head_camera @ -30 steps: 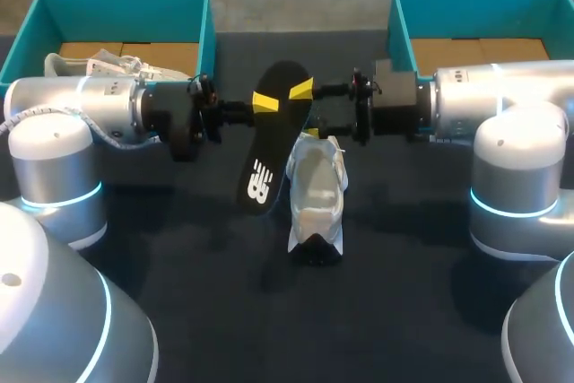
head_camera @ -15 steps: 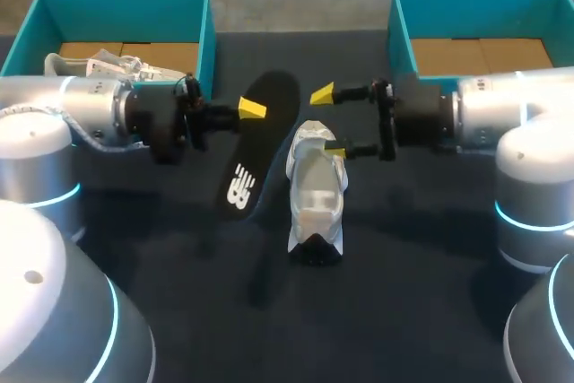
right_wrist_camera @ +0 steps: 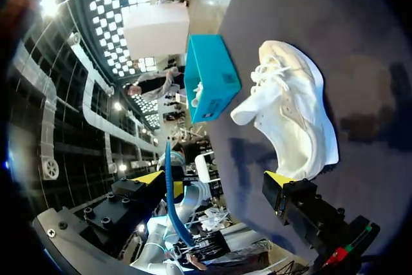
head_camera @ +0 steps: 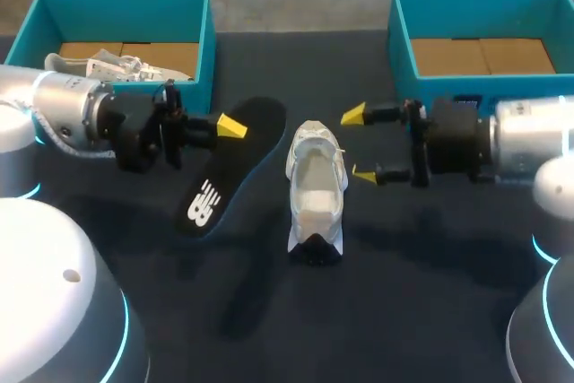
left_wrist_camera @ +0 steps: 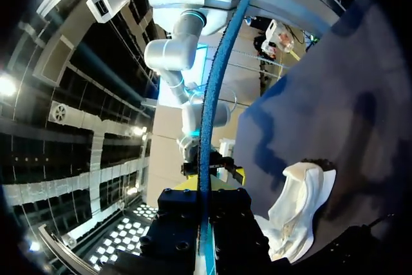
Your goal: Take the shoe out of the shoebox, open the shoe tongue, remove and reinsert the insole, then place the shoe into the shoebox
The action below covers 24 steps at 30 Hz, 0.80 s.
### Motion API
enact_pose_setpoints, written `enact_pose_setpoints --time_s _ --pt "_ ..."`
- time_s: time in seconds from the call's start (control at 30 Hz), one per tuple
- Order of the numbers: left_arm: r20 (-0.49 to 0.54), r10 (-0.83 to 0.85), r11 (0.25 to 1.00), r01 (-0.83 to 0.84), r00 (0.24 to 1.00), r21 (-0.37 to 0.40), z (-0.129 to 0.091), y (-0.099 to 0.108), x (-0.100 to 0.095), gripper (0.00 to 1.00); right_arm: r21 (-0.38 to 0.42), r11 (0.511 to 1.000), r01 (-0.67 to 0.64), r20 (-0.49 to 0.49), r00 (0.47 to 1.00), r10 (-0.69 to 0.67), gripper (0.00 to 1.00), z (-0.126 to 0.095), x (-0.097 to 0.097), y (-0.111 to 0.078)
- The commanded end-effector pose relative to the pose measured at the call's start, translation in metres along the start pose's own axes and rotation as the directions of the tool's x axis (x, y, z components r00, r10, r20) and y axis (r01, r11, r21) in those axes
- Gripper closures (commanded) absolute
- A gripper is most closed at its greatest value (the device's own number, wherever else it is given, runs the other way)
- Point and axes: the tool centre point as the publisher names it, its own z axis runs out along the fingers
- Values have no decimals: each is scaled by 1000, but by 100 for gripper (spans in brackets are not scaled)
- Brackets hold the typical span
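Note:
A white shoe lies on the dark table, toe toward the back edge, its opening facing up. My left gripper is shut on the black insole, which hangs tilted in the air left of the shoe. From the left wrist the insole shows edge-on as a blue strip running out from between the fingers, with the shoe beside it. My right gripper stands open and empty just right of the shoe's toe end. In the right wrist view the shoe lies ahead of the open gripper.
A teal shoebox at the back left holds another white shoe. A second teal shoebox at the back right shows only its cardboard floor. The left shoebox also appears beyond the shoe in the right wrist view.
My right gripper opened off the insole and drew back to the right. My left arm carried the insole leftward, away from the shoe.

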Motion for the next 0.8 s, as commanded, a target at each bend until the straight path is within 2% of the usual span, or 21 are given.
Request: enact_pose_setpoints --time_s 0.03,0.2,0.5,0.8 --pt "11 -32 999 32 999 2 -1 -12 2 100 -45 999 -13 -2 1000 13 0 -16 -12 -25" --pt "63 -160 987 159 985 33 0 -26 9 100 -54 998 -37 -11 999 37 0 -17 -27 -45" --pt "28 -319 947 317 947 55 5 -46 24 100 -53 996 -72 -11 997 71 0 -15 -54 -81" --pt "64 -532 847 529 844 59 12 -56 38 100 -53 995 -83 -23 996 82 0 -12 -71 -105"
